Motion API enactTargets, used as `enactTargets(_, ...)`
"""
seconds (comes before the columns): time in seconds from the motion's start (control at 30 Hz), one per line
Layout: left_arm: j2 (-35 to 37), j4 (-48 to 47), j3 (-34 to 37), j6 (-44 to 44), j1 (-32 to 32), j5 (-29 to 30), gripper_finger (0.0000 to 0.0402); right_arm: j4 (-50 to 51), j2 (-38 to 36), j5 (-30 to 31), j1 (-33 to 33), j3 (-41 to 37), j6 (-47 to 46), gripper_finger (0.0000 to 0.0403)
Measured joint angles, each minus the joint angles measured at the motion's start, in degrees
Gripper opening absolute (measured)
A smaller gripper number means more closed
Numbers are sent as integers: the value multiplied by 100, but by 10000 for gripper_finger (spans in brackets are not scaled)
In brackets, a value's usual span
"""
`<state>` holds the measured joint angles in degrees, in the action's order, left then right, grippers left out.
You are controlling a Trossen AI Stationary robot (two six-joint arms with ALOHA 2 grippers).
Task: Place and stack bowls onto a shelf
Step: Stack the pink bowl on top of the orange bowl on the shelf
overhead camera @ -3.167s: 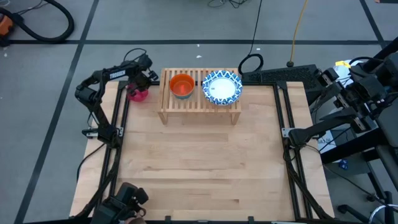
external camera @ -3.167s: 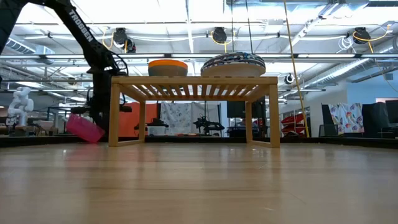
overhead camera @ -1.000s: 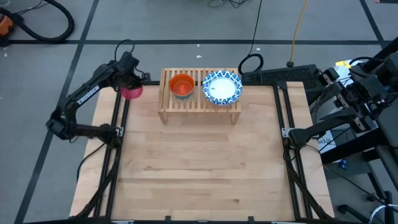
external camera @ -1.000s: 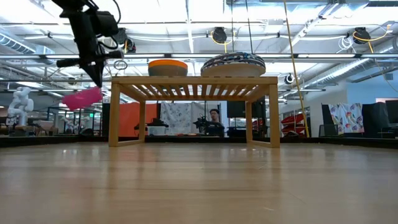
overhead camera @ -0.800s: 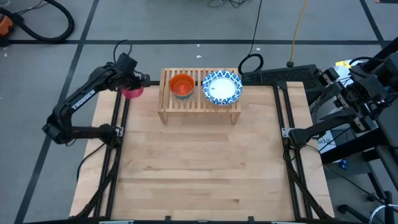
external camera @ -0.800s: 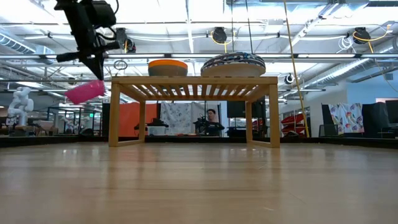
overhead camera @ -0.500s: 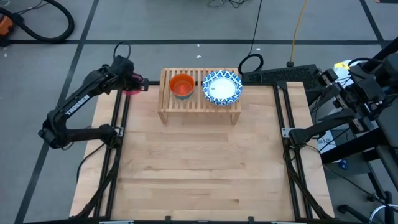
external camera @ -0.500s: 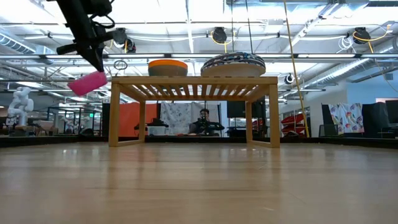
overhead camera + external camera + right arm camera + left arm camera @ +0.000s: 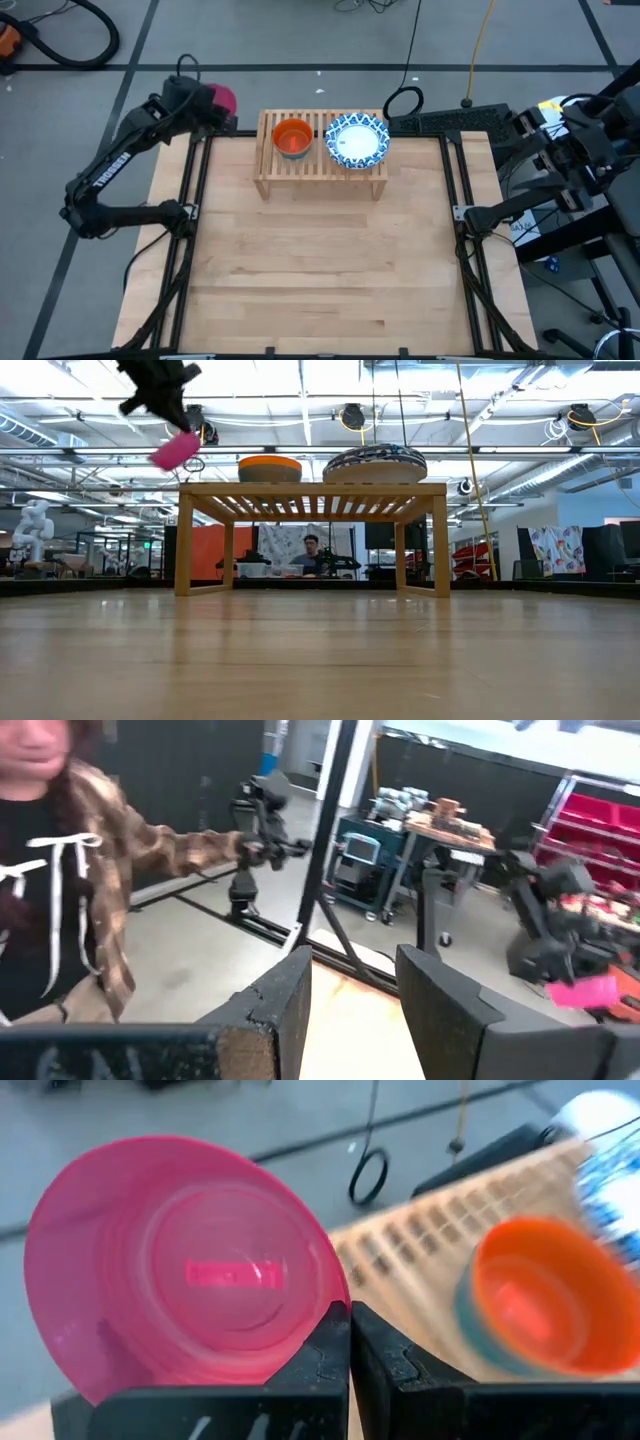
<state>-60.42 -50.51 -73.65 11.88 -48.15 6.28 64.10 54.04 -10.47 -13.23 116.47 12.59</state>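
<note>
A pink bowl (image 9: 222, 100) hangs in the air off the shelf's left end, higher than the shelf top in the low view (image 9: 175, 450). My left gripper (image 9: 349, 1342) is shut on it. The light-wood shelf (image 9: 320, 165) stands at the table's far edge. On it sit an orange bowl (image 9: 292, 137), with a teal edge showing under it, and a blue-patterned bowl (image 9: 357, 140). My right gripper (image 9: 350, 1005) stands open with nothing in it, raised beyond the table's right edge. My left gripper pinches the pink bowl's rim (image 9: 328, 1308) between its two fingers, at one spot on the edge. The bowl is lifted clear of everything and tilted, its hollow facing back toward the wrist.
A person in a plaid shirt (image 9: 70, 870) stands in the room beyond my right gripper, and another person (image 9: 310, 550) shows behind the shelf. The wooden table top (image 9: 330, 270) in front of the shelf lies bare. Cables lie on the floor beyond the far edge.
My left gripper has risen with the pink bowl from below the shelf top to above it, drifting toward the far edge and a little toward the shelf. The wrist has rolled, and the bowl has tipped with it.
</note>
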Motion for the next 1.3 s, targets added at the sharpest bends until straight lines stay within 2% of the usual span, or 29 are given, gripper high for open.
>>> enactTargets(0.13,-199,9,-752,-292,204,-9,0,0,0,298,0,1,-80,141)
enactTargets(0.37,-886,-280,-2159,-635,719,-20,0,2,0,471,2,0,-92,141)
enactTargets(0.87,-3075,-2013,-4913,-875,1911,-22,0,2,0,471,2,-1,-78,141)
enactTargets(1.03,-3561,-2569,-5335,-844,2206,-59,0,2,0,471,2,1,-75,141)
enactTargets(1.17,-3813,-2773,-5337,-815,2368,-129,0,2,0,471,2,-1,-75,141)
enactTargets(1.3,-3999,-2796,-5337,-812,2445,-482,0,2,0,472,2,1,-75,141)
